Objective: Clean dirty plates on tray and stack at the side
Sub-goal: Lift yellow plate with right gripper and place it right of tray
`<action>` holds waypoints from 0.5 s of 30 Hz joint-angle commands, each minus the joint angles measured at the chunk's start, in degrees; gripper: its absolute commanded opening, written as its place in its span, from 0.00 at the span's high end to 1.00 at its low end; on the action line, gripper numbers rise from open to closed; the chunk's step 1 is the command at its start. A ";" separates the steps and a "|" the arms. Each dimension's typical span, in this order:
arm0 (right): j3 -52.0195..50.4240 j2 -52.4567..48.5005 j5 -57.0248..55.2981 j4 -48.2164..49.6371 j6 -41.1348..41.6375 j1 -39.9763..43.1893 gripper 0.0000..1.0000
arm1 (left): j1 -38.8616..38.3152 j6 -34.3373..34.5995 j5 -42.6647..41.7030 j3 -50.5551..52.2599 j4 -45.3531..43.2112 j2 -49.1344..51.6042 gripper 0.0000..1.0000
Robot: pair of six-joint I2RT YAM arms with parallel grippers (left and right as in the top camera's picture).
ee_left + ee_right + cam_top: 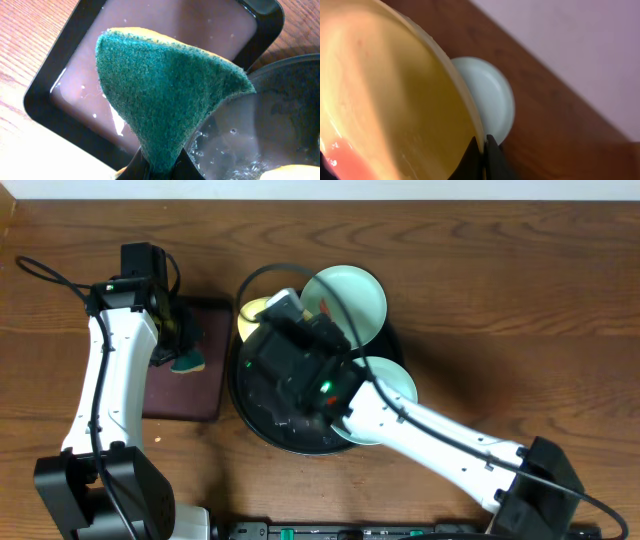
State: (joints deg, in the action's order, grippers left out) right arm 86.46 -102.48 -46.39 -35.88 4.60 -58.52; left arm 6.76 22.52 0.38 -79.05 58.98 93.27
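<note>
So far nothing was stacked: my right fingers [492, 157] pinched the red-smeared round yellow plastic plate [395, 100], my left fingers [192, 169] a green scouring sponge [165, 95], two pale mint plates [352, 298] waiting.

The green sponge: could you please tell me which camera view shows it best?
The left wrist view: the sponge fills it, green scouring face forward, pinched in the left gripper. Overhead shows only a small teal corner over the brown tray. The right wrist view shows the yellow plate instead.
</note>
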 commanded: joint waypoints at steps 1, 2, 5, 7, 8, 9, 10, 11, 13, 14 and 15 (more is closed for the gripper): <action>0.22 0.96 -14.40 1.57 -3.87 -3.19 0.99 | 0.24 0.46 0.31 0.20 -0.07 0.39 0.93; 0.22 0.96 -16.59 1.99 -3.87 -3.82 0.99 | 0.24 0.46 0.28 0.20 -0.07 0.39 0.93; 0.22 0.96 -23.17 3.91 -3.89 -5.77 0.99 | 0.24 0.48 0.28 0.20 -0.13 0.39 0.93; 0.22 0.96 -26.93 5.75 -4.81 -6.93 0.99 | 0.24 0.48 0.28 0.20 -0.20 0.39 0.92; 0.22 0.96 -27.74 6.45 -5.16 -7.21 0.99 | 0.24 0.48 0.28 0.20 -0.24 0.39 0.93; 0.22 0.96 -28.17 6.88 -5.44 -7.39 0.99 | 0.24 0.48 0.28 0.20 -0.31 0.39 0.93; 0.22 0.96 -28.26 7.21 -5.57 -7.54 0.99 | 0.24 0.48 0.28 0.20 -0.33 0.39 0.93; 0.22 0.96 -28.41 7.43 -5.57 -7.54 0.99 | 0.24 0.48 0.28 0.20 -0.33 0.39 0.93; 0.22 0.96 -28.39 7.37 -5.55 -7.52 0.99 | 0.24 0.48 0.31 0.20 -0.33 0.39 0.93; 0.22 0.96 -28.37 7.15 -5.51 -7.52 0.99 | 0.24 0.48 0.28 0.20 -0.33 0.39 0.92; 0.22 0.96 -28.37 7.10 -5.51 -7.50 0.99 | 0.24 0.48 0.28 0.20 -0.33 0.39 0.93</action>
State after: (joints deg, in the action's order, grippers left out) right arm 86.43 -102.48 -70.63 -28.84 -0.40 -65.65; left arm 6.76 22.52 0.36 -79.05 58.59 93.27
